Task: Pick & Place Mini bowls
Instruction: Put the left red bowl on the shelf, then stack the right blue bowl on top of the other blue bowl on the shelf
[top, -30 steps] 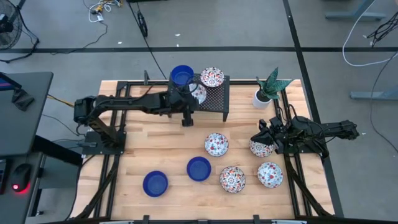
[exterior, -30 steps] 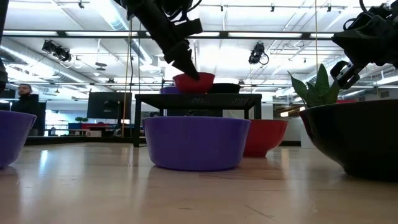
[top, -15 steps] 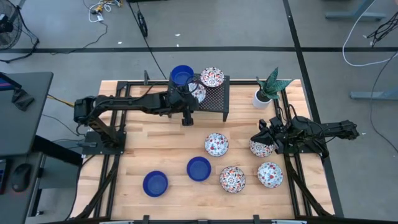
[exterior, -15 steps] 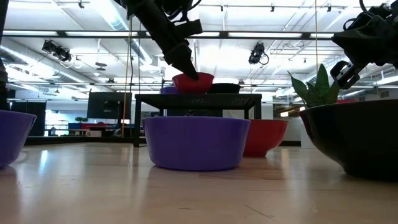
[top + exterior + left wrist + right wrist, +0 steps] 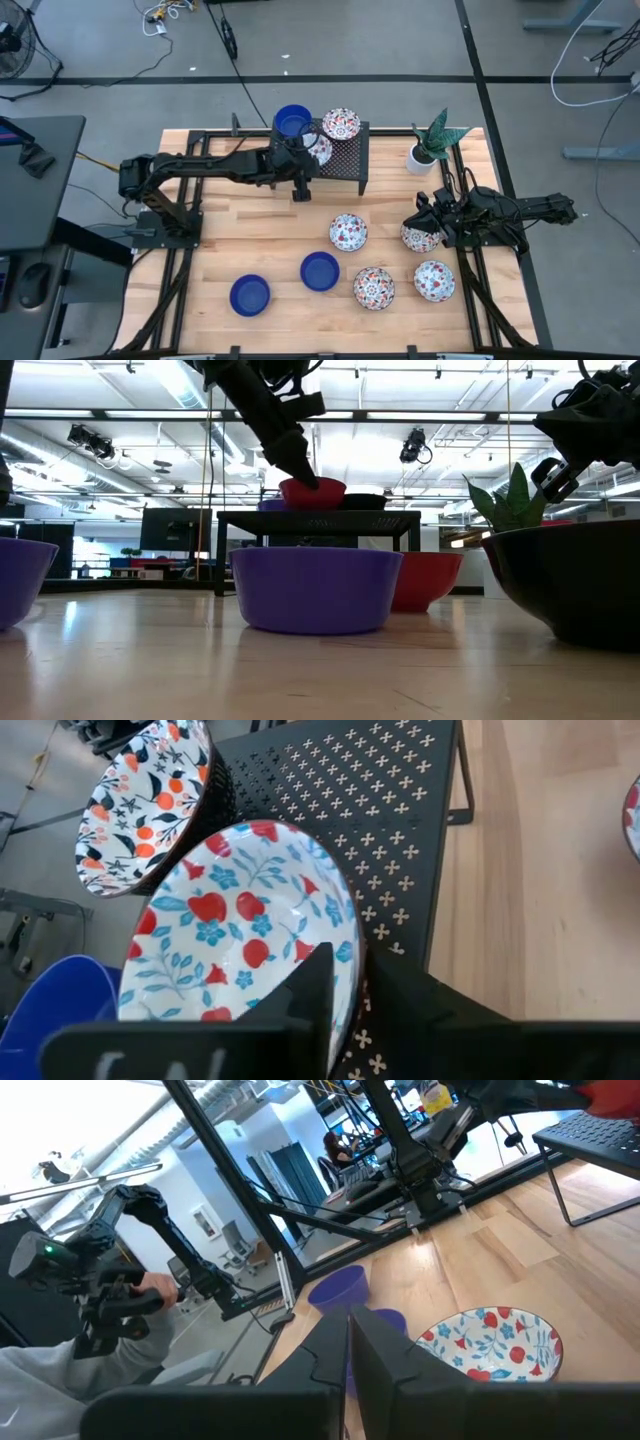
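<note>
Wooden desk (image 5: 215, 245) bearing a black perforated rack (image 5: 345, 158) at its far edge. Left end effector (image 5: 300, 172) straddles the rim of a floral mini bowl (image 5: 240, 925) on the rack, fingers slightly parted. Right end effector (image 5: 425, 220), clenched, hovers near another floral bowl (image 5: 418, 238) at right.

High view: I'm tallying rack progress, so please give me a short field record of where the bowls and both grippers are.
rack: black perforated metal rack, at the table's back
on rack: glossy blue bowl; orange-flowered white bowl; red-and-blue floral bowl
on table: two blue bowls; four floral bowls
left gripper: at the red-and-blue floral bowl's rim
right gripper: shut, above the table's right side
other: white pot with green plant
</note>
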You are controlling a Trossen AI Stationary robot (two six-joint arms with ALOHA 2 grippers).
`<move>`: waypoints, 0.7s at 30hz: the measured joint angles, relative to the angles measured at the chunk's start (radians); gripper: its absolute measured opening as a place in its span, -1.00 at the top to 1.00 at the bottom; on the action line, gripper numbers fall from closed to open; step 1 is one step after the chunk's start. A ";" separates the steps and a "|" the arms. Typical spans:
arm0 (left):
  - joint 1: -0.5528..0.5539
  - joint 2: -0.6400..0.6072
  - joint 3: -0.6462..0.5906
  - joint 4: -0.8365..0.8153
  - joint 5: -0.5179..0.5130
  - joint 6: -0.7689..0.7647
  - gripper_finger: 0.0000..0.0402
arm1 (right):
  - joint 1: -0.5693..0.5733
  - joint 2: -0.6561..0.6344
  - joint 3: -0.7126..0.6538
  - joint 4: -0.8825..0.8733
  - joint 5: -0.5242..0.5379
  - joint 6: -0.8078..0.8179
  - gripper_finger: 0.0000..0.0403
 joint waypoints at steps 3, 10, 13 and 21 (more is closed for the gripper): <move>0.000 0.000 0.000 -0.001 -0.004 0.001 0.51 | 0.000 0.000 0.000 0.000 0.000 0.000 0.90; -0.001 0.000 0.000 -0.001 -0.029 0.001 0.28 | 0.000 0.000 0.000 0.000 0.000 0.000 0.90; -0.001 -0.003 0.000 -0.002 -0.041 0.001 0.20 | 0.000 0.000 0.000 0.000 0.000 0.000 0.90; -0.002 -0.031 0.001 -0.012 -0.027 -0.006 -0.07 | 0.000 0.000 0.000 0.000 0.000 0.000 0.90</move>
